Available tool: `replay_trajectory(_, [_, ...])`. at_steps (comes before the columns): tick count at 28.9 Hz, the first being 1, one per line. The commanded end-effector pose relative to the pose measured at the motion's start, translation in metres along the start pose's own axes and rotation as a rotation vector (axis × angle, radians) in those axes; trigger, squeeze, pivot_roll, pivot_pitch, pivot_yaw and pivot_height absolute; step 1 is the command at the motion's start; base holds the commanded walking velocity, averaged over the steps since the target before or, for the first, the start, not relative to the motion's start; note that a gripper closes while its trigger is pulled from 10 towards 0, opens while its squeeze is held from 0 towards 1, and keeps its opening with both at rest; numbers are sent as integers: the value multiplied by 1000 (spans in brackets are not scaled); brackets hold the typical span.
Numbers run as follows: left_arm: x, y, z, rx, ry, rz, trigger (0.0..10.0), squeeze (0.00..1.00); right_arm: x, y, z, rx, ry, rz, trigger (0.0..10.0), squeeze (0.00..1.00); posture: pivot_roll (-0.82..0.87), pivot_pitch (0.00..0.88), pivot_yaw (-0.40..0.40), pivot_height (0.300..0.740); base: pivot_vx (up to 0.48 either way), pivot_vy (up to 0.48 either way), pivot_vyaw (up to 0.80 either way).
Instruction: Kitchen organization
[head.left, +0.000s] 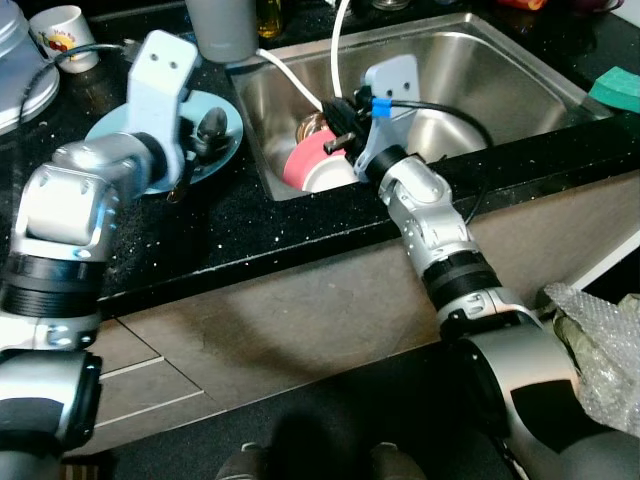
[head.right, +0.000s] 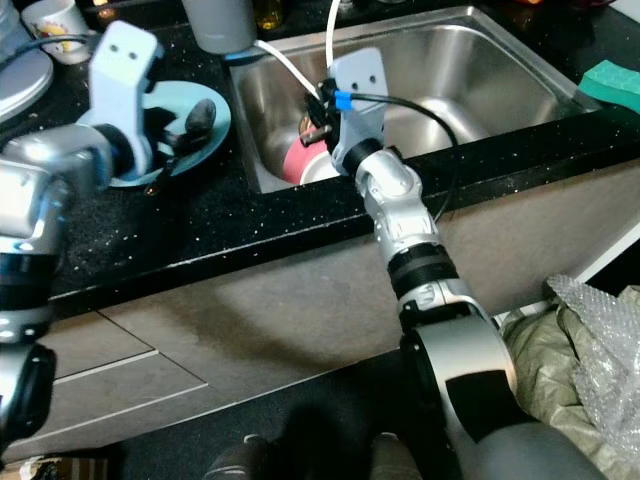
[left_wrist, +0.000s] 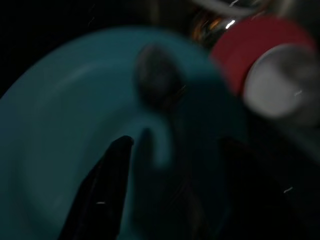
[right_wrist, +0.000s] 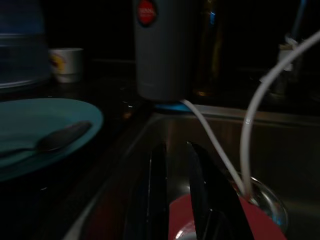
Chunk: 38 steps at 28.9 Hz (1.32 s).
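Reaching into the steel sink (head.left: 520, 75), your right hand (head.left: 338, 125) sits over the red cup (head.left: 305, 162), which lies on its side at the sink's 9 o'clock corner, its white mouth towards the robot. In the right wrist view the two black fingers (right_wrist: 156, 195) stand a narrow gap apart, just above the cup's red wall, with nothing between them that I can confirm as gripped. Your left hand (head.left: 190, 140) hovers over the teal plate (head.left: 120, 125) on the black bench (head.left: 230, 230), at 9 o'clock from the sink. A dark spoon (head.left: 211, 124) rests on that plate. The left wrist view is blurred; both fingers show, so I can tell that hand is wide open.

Judgement on the step in hand: the cup appears to be the item to lift out. Widen the right fingers before descending, straddle the cup wall near its rim, and keep clear of the two white hoses (right_wrist: 250, 120) running down beside it at 12 o'clock. Close firmly; a wet, round wall may roll.

Legible markings: the grey canister (right_wrist: 162, 47) at the sink's 11 o'clock carries a round red label, its text too small to read. The white mug (head.left: 62, 35) bears a coloured print, not legible.
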<state>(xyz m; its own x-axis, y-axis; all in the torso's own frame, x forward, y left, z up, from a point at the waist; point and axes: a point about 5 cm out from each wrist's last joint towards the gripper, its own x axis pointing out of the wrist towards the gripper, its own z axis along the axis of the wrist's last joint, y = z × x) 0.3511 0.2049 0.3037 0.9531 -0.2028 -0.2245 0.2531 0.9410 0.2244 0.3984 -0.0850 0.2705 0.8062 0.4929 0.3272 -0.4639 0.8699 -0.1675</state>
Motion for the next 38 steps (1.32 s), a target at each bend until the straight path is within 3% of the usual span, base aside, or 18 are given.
replay_trajectory(1, [-9, 11, 4, -34, 10, 50, 10000, 651, -4, 2, -3, 19, 4, 12, 10000, 0, 48, 195, 40, 740, 0, 0, 0])
replay_trajectory(2, [-9, 11, 4, -34, 10, 50, 10000, 651, -4, 2, -3, 19, 4, 12, 10000, 0, 48, 195, 40, 740, 0, 0, 0])
replay_trajectory(3, [-11, 13, 3, -48, 22, 65, 10000, 1000, -7, 2, -5, 18, 6, 17, 10000, 0, 49, 195, 38, 740, 0, 0, 0])
replay_trajectory(5, [-9, 14, -1, -80, 41, 81, 10000, 1000, -11, 2, -7, 16, 10, 27, 10000, 0, 50, 192, 37, 740, 0, 0, 0])
replay_trajectory(6, [-7, 12, -3, -99, 48, 80, 10000, 443, -14, 2, -8, 13, 9, 35, 10000, 0, 49, 192, 37, 740, 0, 0, 0])
replay_trajectory(7, [-4, 9, -5, -136, 40, 71, 10000, 0, -17, 3, -8, 13, 4, 45, 10000, 0, 48, 190, 37, 740, 0, 0, 0])
replay_trajectory(8, [1, 6, -6, -186, 36, 65, 10000, 0, -22, 4, -9, 13, -3, 58, 10000, 0, 46, 188, 39, 740, 0, 0, 0])
replay_trajectory(11, [5, 4, -7, -229, 29, 60, 10000, 0, -25, 4, -10, 11, -4, 61, 10000, 0, 46, 188, 39, 740, 0, 0, 0])
replay_trajectory(18, [11, 3, -5, -273, 14, 60, 10000, 0, -33, 4, -11, 9, -7, 58, 10000, 0, 42, 183, 50, 740, 0, 0, 0])
replay_trajectory(22, [12, 2, -9, -271, 47, 57, 10000, 0, -36, 6, -10, 13, -5, 61, 10000, 0, 42, 180, 54, 740, 0, 0, 0])
replay_trajectory(29, [16, -1, -32, -237, 191, 59, 10000, 0, -41, 15, -9, 15, 5, 92, 10000, 0, 42, 178, 59, 740, 0, 0, 0])
replay_trajectory(38, [17, 6, -42, -225, 226, 93, 10000, 0, -41, 15, -9, 15, 13, 95, 10000, 0, 44, 180, 59, 740, 0, 0, 0])
